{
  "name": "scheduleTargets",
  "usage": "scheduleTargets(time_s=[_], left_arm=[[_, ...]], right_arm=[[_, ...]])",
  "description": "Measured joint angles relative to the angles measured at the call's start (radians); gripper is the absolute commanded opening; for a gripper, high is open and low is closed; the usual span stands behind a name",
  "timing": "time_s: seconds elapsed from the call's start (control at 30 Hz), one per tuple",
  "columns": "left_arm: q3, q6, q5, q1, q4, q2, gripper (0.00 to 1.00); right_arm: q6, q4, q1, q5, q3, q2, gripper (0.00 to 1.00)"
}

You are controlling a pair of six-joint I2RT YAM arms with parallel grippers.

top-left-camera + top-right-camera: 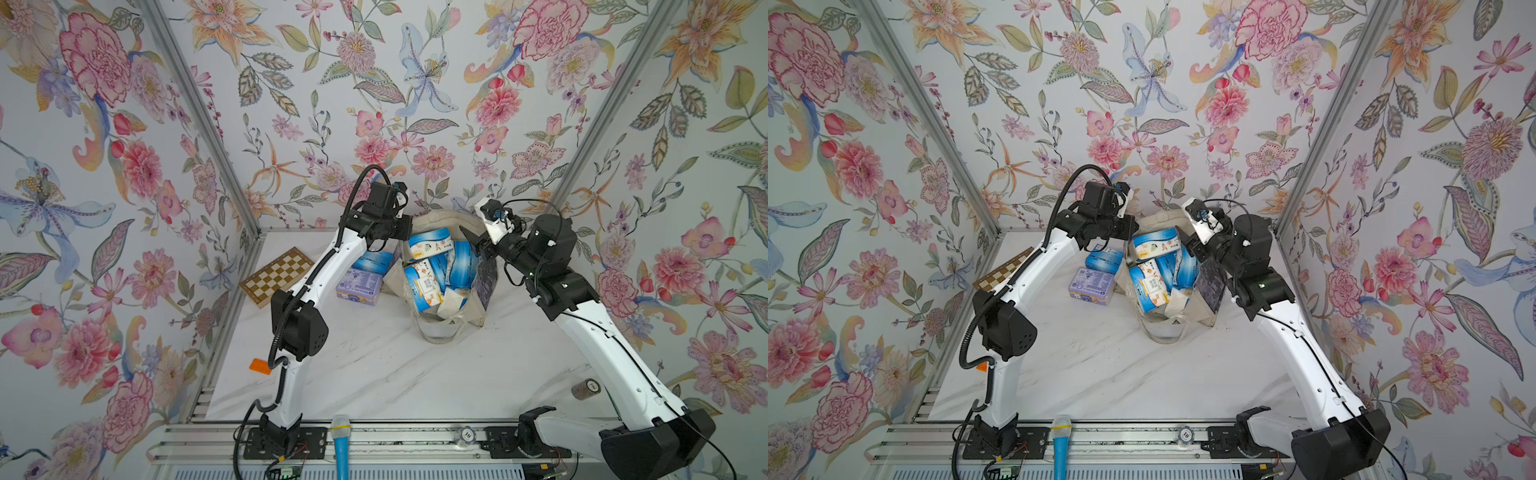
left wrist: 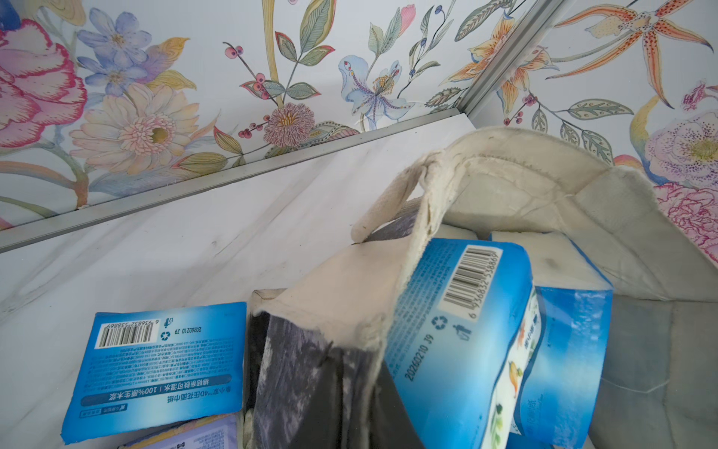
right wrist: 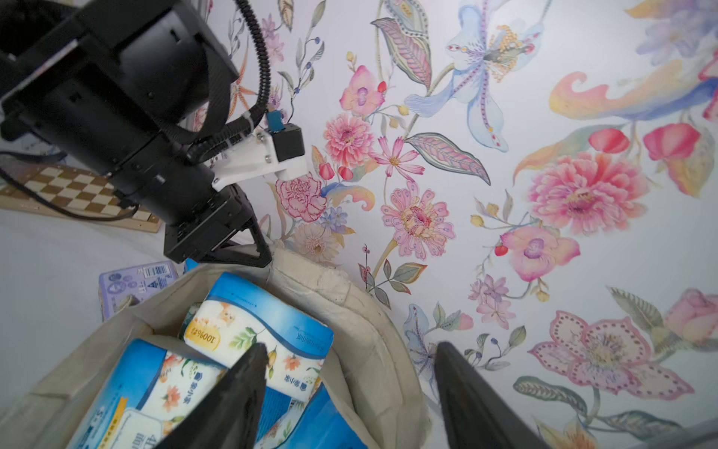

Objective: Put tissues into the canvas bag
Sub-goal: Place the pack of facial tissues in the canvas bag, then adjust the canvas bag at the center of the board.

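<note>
Right wrist view gives me right claw (image 3: 349, 348): fingers spread, nothing between, over mouth of canvas bag (image 3: 349, 295); top views hide that gap. Same view: left claw (image 3: 264, 254) pinched shut on bag's rim; left wrist view shows me rim cloth and barcoded packs. Both top views: tissues (image 1: 428, 245) piled in bag, blue pack (image 1: 372, 262) and lavender pack (image 1: 359, 286) outside, just beside it on bench (image 1: 395, 374). Bench white marble; chessboard (image 1: 276, 276) at its left edge; floral wallpaper (image 1: 374, 83) all round.
</note>
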Motion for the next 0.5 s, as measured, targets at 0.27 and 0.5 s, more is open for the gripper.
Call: scheduleTargets(time_s=[0.27, 0.5], left_arm=[[0.007, 0.003, -0.001, 0.000, -0.012, 0.003, 0.15], [0.010, 0.004, -0.001, 0.000, -0.018, 0.003, 0.15]], right_arm=[[0.393, -0.327, -0.027, 0.058, 0.068, -0.021, 0.65], [0.590, -0.477, -0.077, -0.011, 0.072, 0.052, 0.55]])
